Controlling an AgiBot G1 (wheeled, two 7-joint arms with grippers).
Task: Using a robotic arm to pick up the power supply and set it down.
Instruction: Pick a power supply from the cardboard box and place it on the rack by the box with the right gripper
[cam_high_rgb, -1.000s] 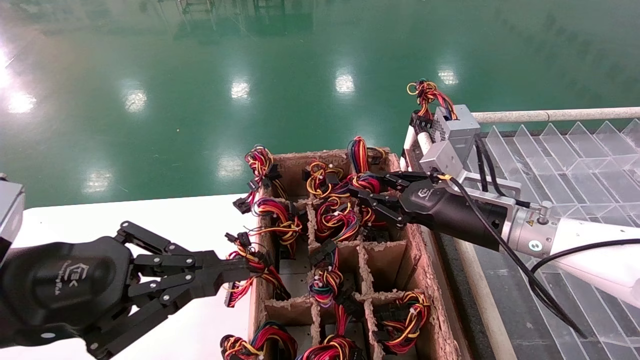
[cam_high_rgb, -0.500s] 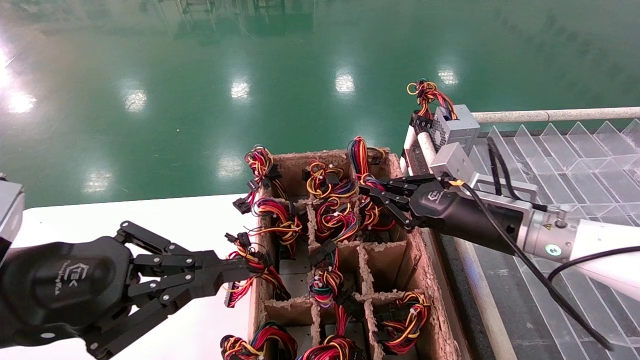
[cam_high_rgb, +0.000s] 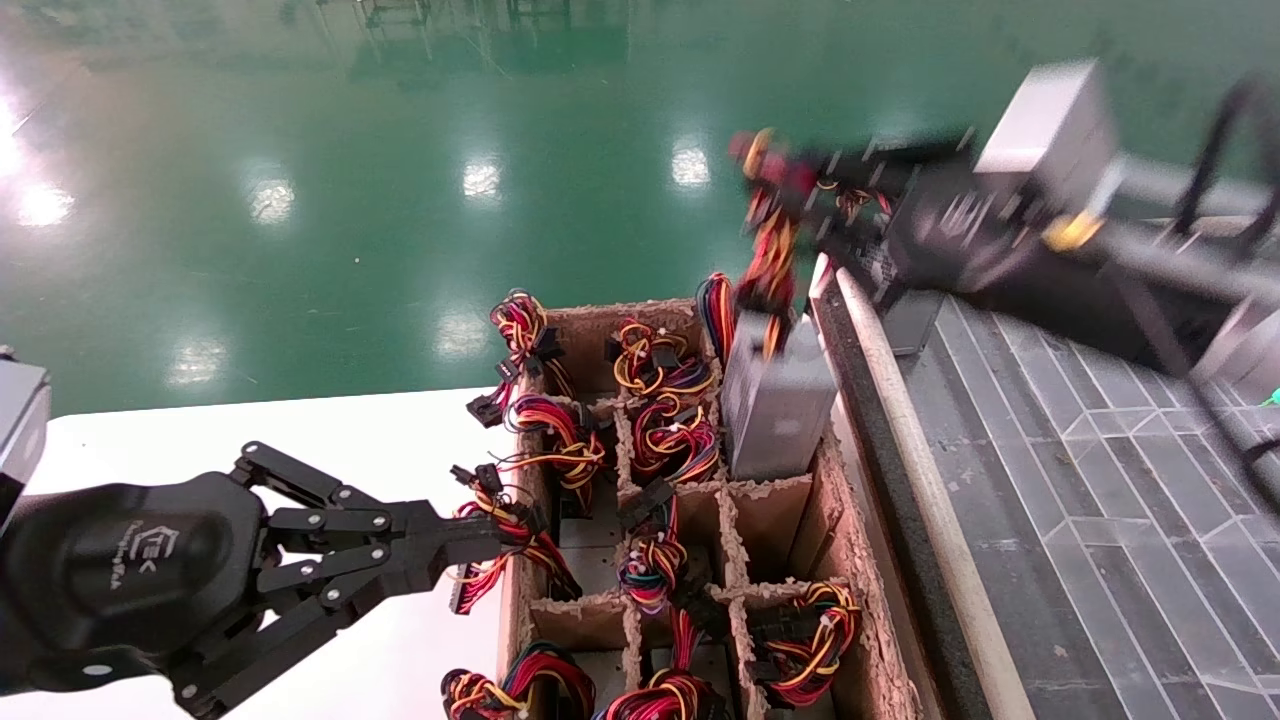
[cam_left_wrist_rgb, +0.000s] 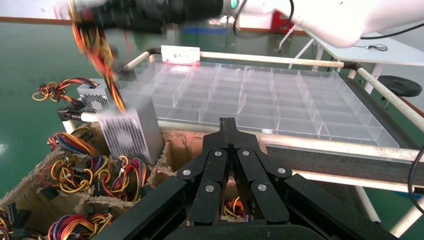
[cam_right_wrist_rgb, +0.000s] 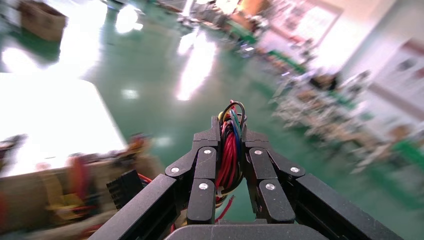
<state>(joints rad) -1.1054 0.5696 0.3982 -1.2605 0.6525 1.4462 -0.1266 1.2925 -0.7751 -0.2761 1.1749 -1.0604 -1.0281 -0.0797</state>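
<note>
Lifting by: the right gripper (cam_right_wrist_rgb: 231, 131) had its fingers (cam_right_wrist_rgb: 205, 167) closed on the red, purple and black wire bundle (cam_right_wrist_rgb: 230, 150), not on the metal case.
Power supply: the power supply (cam_high_rgb: 775, 400) hung from those wires, its lower end seemingly at or just inside the far right compartment of the cardboard divider box (cam_high_rgb: 850, 560); whether it had fully cleared the walls could not be told.
Right arm: raised above the far right corner of the box, close to the clear partitioned tray (cam_left_wrist_rgb: 260, 95).
Left gripper: the left gripper (cam_high_rgb: 470, 545) sat parked at the box's left edge over the white bench (cam_high_rgb: 300, 430), fingers pressed together and empty.
Risk: the case probably could swing on the wires, snag a divider wall, or slip free if the bundle slid through the grip.
Second risk: a similar grey box (cam_left_wrist_rgb: 94, 100) with yellow-orange wires stood by the tray rail and could be knocked.
</note>
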